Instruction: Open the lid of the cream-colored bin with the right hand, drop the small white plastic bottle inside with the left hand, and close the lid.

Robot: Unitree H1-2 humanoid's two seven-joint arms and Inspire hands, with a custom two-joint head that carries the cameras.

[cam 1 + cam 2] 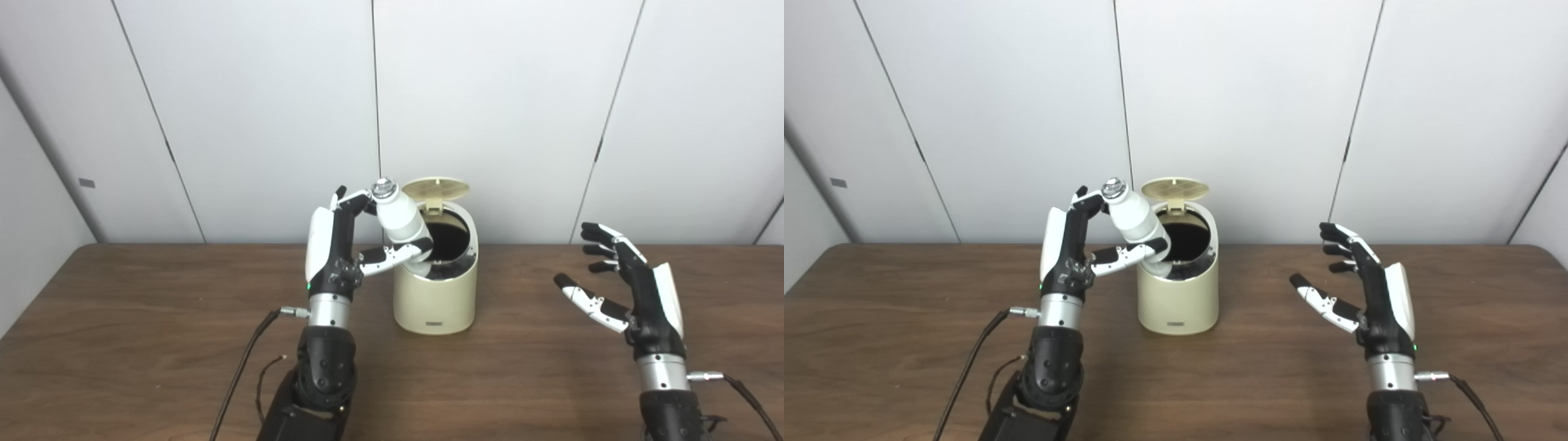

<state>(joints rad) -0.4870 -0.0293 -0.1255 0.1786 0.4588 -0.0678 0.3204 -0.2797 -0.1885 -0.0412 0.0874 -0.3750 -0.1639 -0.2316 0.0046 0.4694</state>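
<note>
The cream-colored bin [435,300] stands on the table's middle with its round lid [436,188] tipped up at the back, showing a dark inside. My left hand [335,248] is raised beside the bin's left rim and shut on the small white plastic bottle [401,222]. The bottle is tilted, its silver cap up and to the left, its base over the bin's opening. My right hand [625,285] is open, well to the right of the bin, holding nothing, palm facing the bin.
The brown wooden table [153,331] runs back to white wall panels [263,110] just behind the bin. Black cables [245,361] trail from my left wrist, and another cable [744,392] from my right wrist.
</note>
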